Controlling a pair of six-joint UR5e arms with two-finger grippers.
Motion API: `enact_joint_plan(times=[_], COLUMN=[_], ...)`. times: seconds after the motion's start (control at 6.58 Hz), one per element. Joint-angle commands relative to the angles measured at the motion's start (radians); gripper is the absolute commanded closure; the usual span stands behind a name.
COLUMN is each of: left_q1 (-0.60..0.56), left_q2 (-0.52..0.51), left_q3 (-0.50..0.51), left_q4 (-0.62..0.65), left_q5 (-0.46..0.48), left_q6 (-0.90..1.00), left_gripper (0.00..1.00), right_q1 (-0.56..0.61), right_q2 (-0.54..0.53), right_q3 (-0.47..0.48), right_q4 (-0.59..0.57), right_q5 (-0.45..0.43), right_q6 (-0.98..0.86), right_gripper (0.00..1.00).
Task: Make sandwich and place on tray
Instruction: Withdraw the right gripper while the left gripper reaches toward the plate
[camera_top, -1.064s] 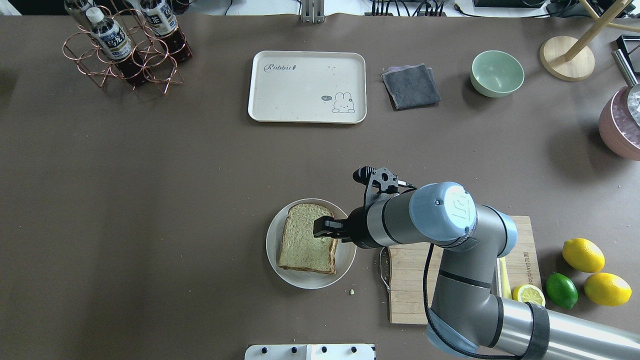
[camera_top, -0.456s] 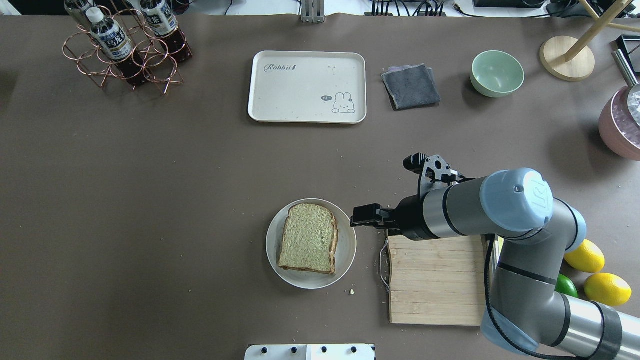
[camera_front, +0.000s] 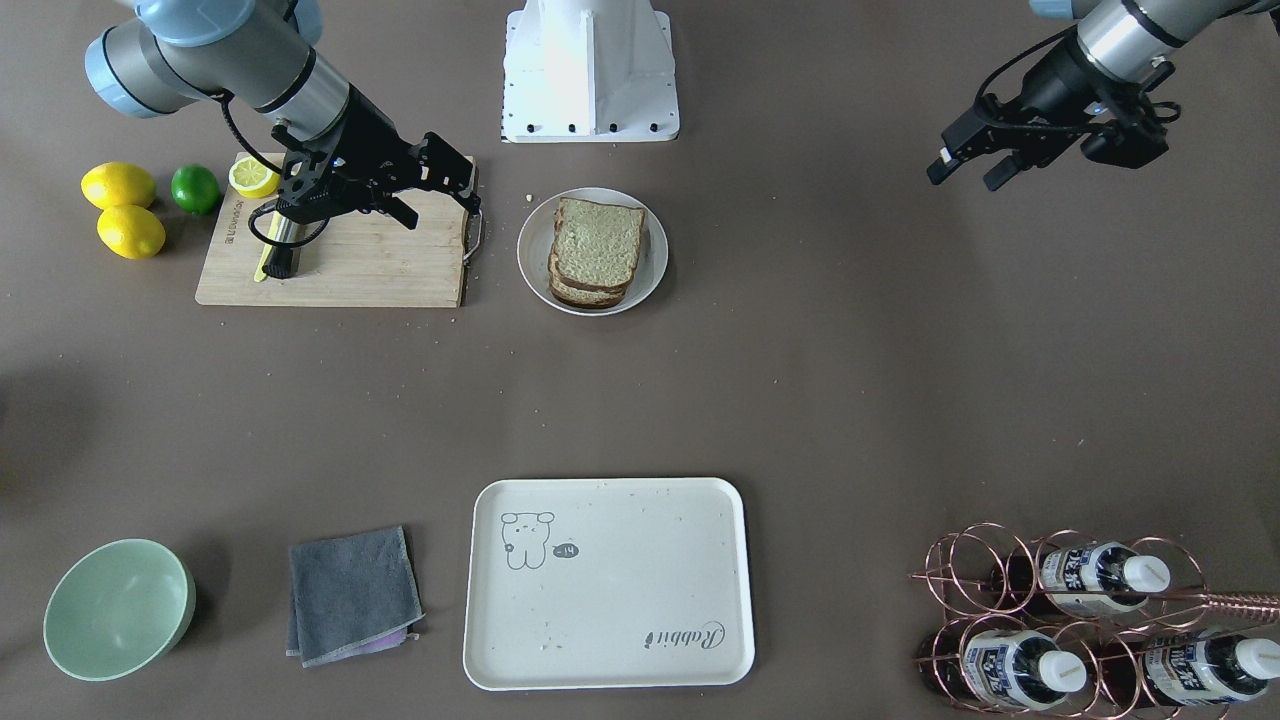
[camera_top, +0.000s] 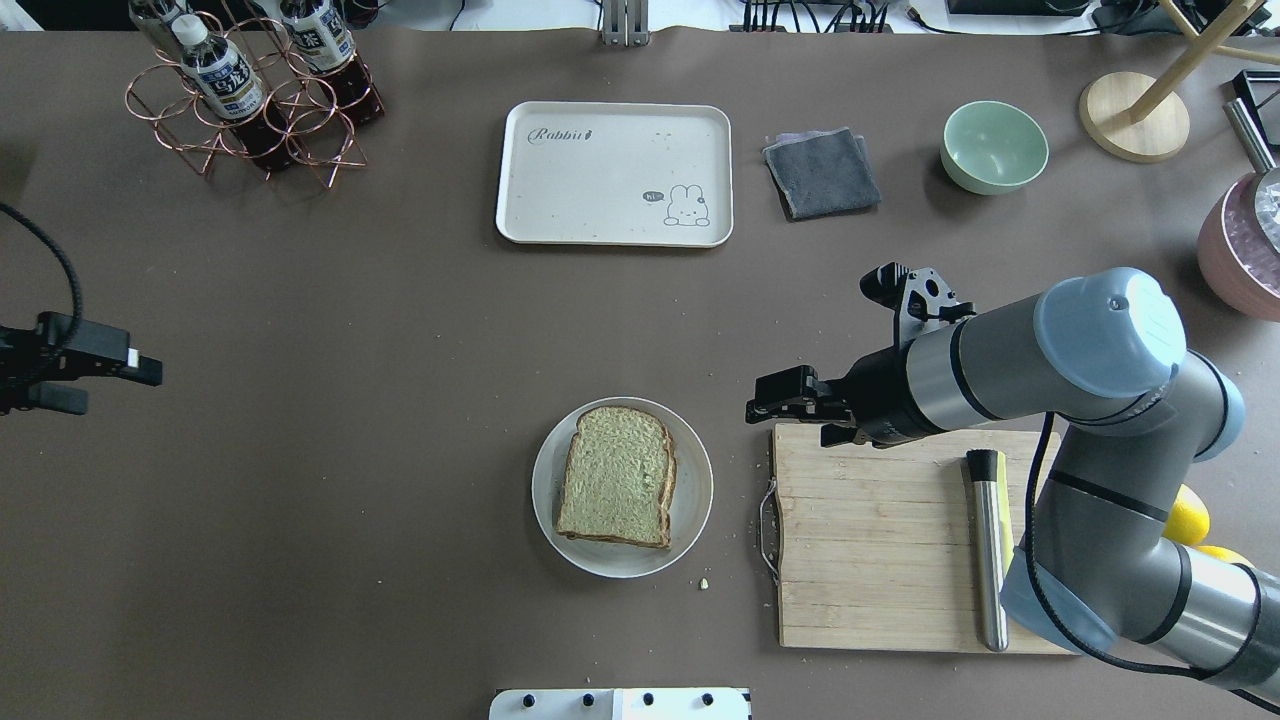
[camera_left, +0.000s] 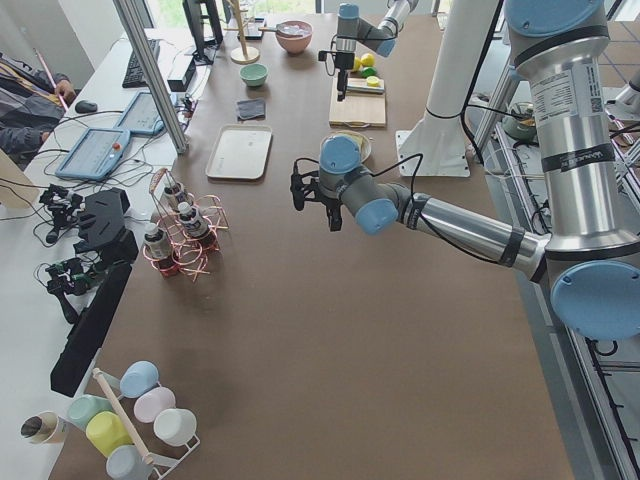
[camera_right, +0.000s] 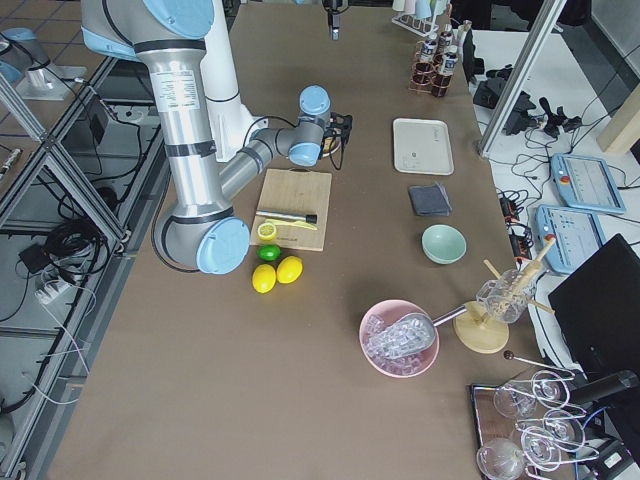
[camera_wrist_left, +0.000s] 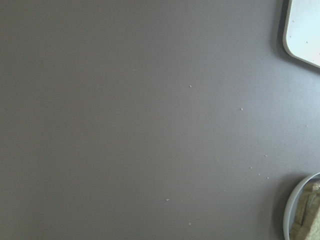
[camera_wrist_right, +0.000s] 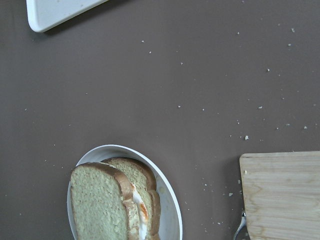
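The sandwich (camera_top: 617, 475) is lying on a white plate (camera_top: 692, 508) — not on the tray (camera_top: 600, 190). Right gripper (camera_top: 765, 400) and left gripper (camera_front: 962, 180) are hovering, jaws parted, empty.

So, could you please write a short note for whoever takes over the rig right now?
Left gripper: open, empty, hovering well away from the food.
Right gripper: open, empty, over the board corner nearest the plate.
Sandwich: assembled, egg between the slices, lying on the plate.
Tray: no sandwich on it.
Done: sandwich made.
Left: lift it and set it on the tray.
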Motion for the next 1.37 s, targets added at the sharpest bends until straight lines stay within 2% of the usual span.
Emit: enact_joint_plan(times=[0.0,0.15,0.3,0.46,0.76,1.06,1.22], left_q1=[0.185,0.225,0.281,0.321,0.323,0.368,0.415], left_q2=[-0.167,-0.268,-0.337,-0.373,-0.457,-0.486,-0.494], left_q3=[0.055,0.117,0.159,0.197,0.274,0.313,0.328], left_q4=[0.017,0.078,0.119,0.121,0.120,0.120,0.118], left_q5=[0.124,0.197,0.281,0.326,0.331,0.353,0.426], left_q6=[-0.140,-0.143,-0.143,-0.144,-0.146,-0.189,-0.189], left_gripper=[0.04,0.11,0.11,0.13,0.18,0.19,0.25], right_q1=[0.058,0.075,0.093,0.110,0.131,0.132,0.133], right_q2=[-0.020,-0.039,-0.044,-0.051,-0.067,-0.068,-0.068], right_q3=[0.007,0.008,0.005,0.007,0.007,0.007,0.005], right_q4=[0.001,0.001,0.001,0.001,0.001,0.001,0.001], right_q5=[0.090,0.102,0.122,0.138,0.153,0.153,0.153], right_q6=[-0.003,-0.012,-0.012,-0.012,-0.017,-0.017,-0.017], right_gripper=[0.00,0.00,0.00,0.00,0.00,0.00,0.00])
